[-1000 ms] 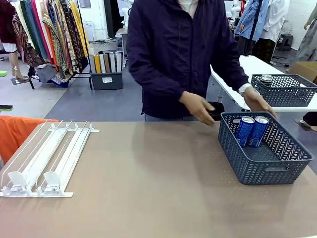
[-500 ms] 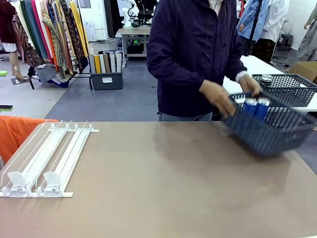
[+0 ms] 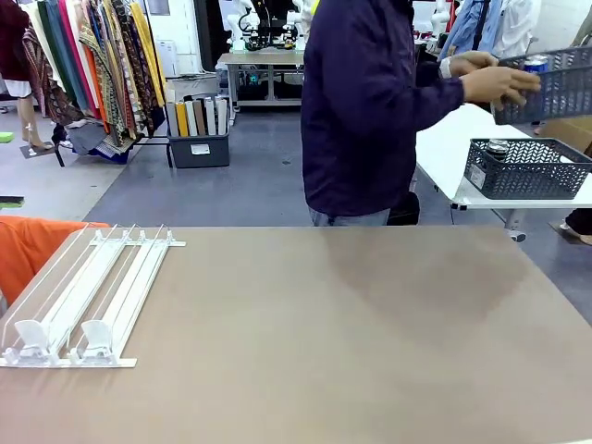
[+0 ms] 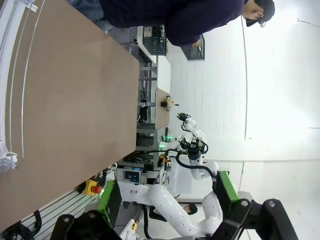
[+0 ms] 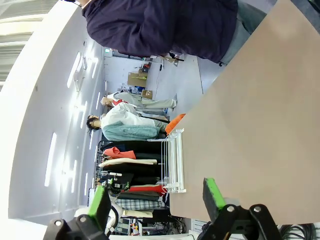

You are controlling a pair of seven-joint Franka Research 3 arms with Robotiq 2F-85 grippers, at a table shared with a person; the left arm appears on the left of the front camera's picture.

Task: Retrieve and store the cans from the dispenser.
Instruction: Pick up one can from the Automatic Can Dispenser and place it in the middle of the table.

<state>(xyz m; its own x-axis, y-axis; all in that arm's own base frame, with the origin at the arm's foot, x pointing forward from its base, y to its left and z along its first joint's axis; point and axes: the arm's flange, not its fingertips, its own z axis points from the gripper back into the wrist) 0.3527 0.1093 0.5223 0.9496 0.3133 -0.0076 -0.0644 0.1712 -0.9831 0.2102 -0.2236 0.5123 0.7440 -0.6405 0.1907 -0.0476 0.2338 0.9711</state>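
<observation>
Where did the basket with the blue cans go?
The person's hand holds the basket up at the front view's top right, off the table, above another basket on the white table behind.

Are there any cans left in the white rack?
No, it is empty. The dispenser shows bare rails, with its white pusher tabs at the near end and no cans in the lanes.

Person [image 3: 370, 111]: dark navy jacket, long sleeves, loose fit; grey-blue trousers just visible below hem; white watch or band [image 3: 447, 67] at one wrist.

Left gripper [image 4: 165, 200]: black body, two black fingers tipped with green pads [image 4: 226, 186], round screw heads on finger bases. White rounded arm links beyond it, black cable looping along them.

Right gripper [image 5: 155, 202]: same black build, green pads [image 5: 212, 192], screw heads on knuckles.
</observation>
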